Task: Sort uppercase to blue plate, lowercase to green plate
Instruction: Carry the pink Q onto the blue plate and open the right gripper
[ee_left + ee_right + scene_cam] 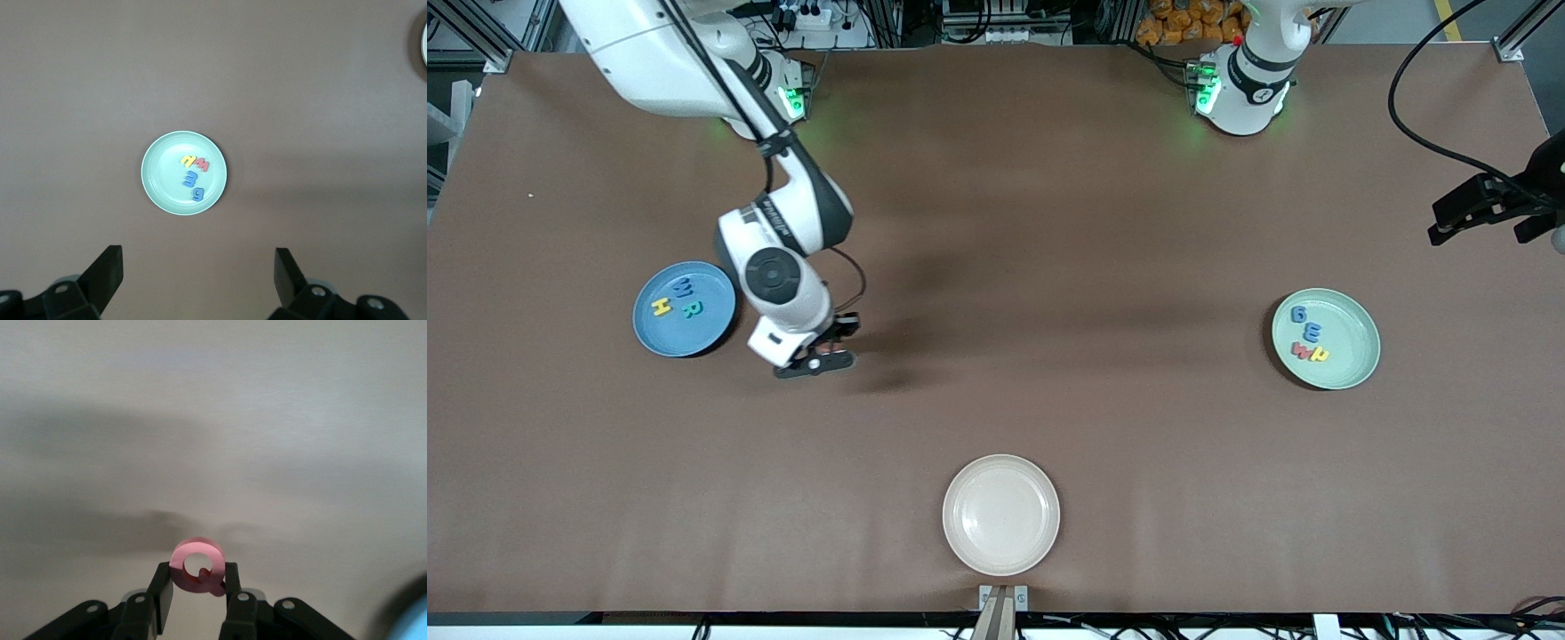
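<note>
Brown table (1049, 267): carrying three plates, well apart from one another.

Round sky-blue plate (649, 333), toward my right arm's end of the table: holding a yellow foam H (661, 307), a blue foam W (684, 286) and a green foam R (692, 309).

Round pale mint-green plate (1356, 311), toward my left arm's end: holding a blue g (1300, 313), a blue m/e shape (1311, 332), a red w (1304, 352) and a yellow h/n shape (1320, 355), the last two touching.

Round cream plate (1001, 515), nearest the front camera: lying apart from both.

My right gripper (198, 581): hanging over bare table just beside the sky-blue plate, at its 4 o'clock in the front view, fingers clamping a red foam Q (197, 565).

My left gripper (199, 280): waiting high above the mint-green plate, fingers spread wide, carrying nothing.
</note>
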You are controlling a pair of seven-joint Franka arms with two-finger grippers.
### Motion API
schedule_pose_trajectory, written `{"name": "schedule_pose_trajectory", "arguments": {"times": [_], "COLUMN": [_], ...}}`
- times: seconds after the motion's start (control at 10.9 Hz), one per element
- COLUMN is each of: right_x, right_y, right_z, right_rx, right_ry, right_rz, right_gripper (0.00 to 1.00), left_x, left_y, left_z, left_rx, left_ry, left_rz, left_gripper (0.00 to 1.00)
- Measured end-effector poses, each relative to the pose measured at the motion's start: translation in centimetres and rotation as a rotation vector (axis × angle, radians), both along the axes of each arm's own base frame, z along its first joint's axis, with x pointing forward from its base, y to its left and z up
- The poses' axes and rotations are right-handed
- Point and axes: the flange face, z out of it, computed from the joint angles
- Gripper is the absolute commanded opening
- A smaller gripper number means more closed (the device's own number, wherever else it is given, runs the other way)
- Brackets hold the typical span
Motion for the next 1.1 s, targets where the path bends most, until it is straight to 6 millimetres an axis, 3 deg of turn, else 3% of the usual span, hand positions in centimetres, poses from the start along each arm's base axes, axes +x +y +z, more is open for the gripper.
{"name": "schedule_pose_trajectory", "arguments": {"times": [0.28,0.55,0.92,1.1], "right_x": [0.4,0.0,-2.1,-4.4], "right_y": [-5.0,-10.9,-20.4,-23.0], "right_z": [1.1,0.8,-0.7,-2.7], "right_rx": [-0.031,-0.038,0.041,0.08], "right_ry": [0.06,0.112,0.212,0.27], "right_rz": [0.073,0.144,0.202,0.19], "right_gripper": [0.31,0.31,0.31,0.32], "left_x": [-1.0,-2.9,-3.0,-3.0], "left_y": [-0.6,-3.7,-4.0,-4.0], "left_z": [-0.6,-0.4,-0.6,-0.6], "left_rx": [0.0,0.002,0.003,0.003], "left_ry": [-0.02,-0.023,-0.024,-0.026], "left_rz": [-0.006,0.005,0.009,0.01], "left_gripper": [1.0,1.0,1.0,1.0]}}
